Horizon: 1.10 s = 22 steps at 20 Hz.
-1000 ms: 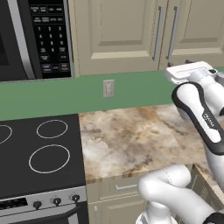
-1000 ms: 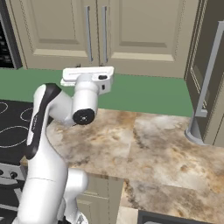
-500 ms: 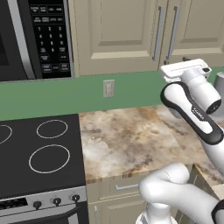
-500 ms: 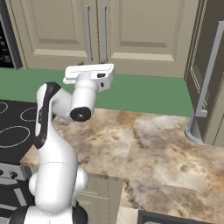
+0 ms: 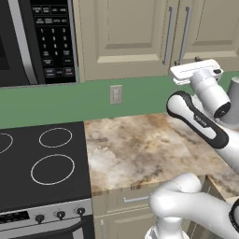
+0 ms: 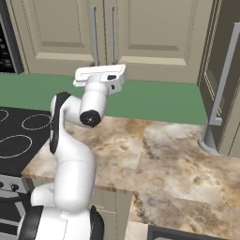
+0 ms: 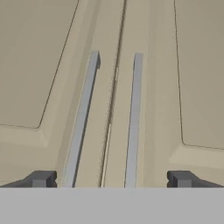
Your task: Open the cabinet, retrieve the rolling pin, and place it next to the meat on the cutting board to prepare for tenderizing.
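Two-finger gripper (image 7: 109, 179) gapes wide and empty before beige raised-panel cabinet (image 7: 30, 65); its rigid, likely slippery silver bar handle (image 7: 81, 118) looks best gripped mid-length.

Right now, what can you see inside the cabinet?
Nothing inside: both doors of the cabinet are shut, so they cover whatever it holds. The gripper faces the two bar handles, jaws open and not touching them.

A: Wall and counter, listed?
B: Green backsplash (image 5: 70, 100) with a beige outlet plate (image 5: 115, 94); mottled tan stone countertop (image 5: 135, 144); beige drawer front (image 5: 126, 200) below.
A: Appliances?
B: Black glass cooktop (image 5: 42, 163), black microwave (image 5: 35, 39) above.
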### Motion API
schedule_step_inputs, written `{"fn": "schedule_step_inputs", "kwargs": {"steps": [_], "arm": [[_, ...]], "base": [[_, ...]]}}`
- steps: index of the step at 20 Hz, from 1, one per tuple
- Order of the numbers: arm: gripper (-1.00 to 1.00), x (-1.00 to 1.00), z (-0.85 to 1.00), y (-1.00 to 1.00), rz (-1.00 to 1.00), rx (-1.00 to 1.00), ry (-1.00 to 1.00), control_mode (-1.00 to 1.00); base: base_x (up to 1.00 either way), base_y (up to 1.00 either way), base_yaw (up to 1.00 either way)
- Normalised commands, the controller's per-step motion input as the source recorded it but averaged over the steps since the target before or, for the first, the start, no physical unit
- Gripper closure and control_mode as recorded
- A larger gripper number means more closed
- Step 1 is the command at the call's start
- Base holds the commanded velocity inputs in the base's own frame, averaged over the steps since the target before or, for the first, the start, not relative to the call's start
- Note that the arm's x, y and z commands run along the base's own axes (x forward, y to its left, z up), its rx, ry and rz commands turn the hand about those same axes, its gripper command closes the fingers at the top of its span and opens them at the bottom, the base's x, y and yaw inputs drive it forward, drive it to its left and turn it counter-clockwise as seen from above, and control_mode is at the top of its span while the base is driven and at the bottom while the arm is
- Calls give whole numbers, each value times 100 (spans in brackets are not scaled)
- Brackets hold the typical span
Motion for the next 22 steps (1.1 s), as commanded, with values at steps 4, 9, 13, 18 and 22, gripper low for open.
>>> {"fn": "schedule_step_inputs", "kwargs": {"steps": [4, 9, 13, 18, 22], "arm": [[-100, 27, 26, -17, 0, 0, 1, -100], [-100, 24, 15, -11, 0, 1, 2, -100], [-100, 11, 2, -19, 0, 5, 3, -100], [-100, 9, 0, -17, 0, 9, 2, -100], [-100, 23, 3, -3, 0, 11, 4, -100]], "base": [[0, 0, 0], [0, 0, 0], [0, 0, 0], [0, 0, 0], [0, 0, 0]]}}
